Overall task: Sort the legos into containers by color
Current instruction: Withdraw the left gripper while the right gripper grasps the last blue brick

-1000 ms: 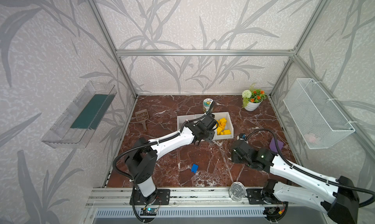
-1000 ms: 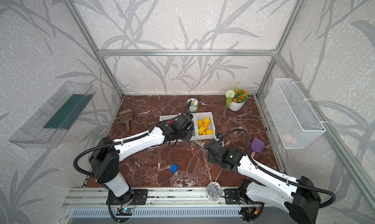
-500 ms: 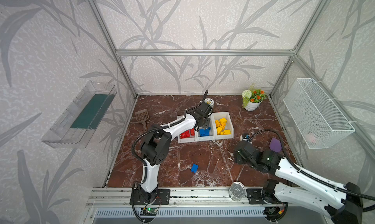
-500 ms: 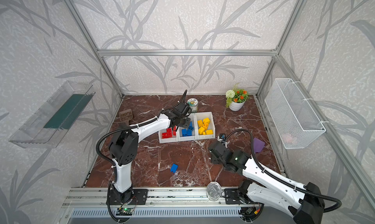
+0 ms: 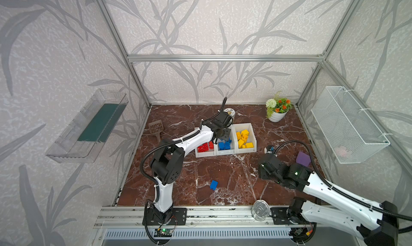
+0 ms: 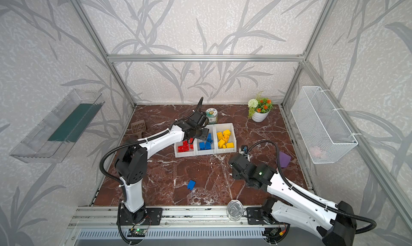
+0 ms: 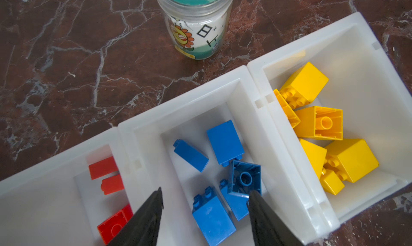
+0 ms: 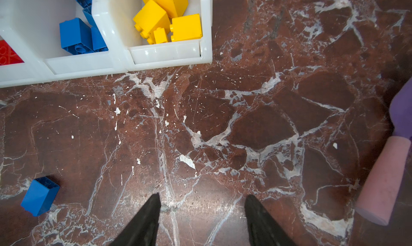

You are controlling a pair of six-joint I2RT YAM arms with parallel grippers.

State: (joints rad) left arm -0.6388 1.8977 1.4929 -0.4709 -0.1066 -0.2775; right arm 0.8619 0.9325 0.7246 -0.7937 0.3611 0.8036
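Our left gripper hangs with jaws spread, holding nothing, right above the blue legos in the middle container. Our right gripper, jaws spread and empty too, hovers over marble floor, with a stray blue lego well off to its side.

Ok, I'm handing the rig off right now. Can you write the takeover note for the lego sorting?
Left tool: open, empty, above the middle of the three joined white plastic bins.
Right tool: open, empty, over the bare marble tabletop.
Done: in both top views, red studded plastic bricks fill the left bin, blue bricks the middle, yellow bricks the right.
Left: one loose blue brick lies on the marble in front of the bins; it belongs in the middle bin.
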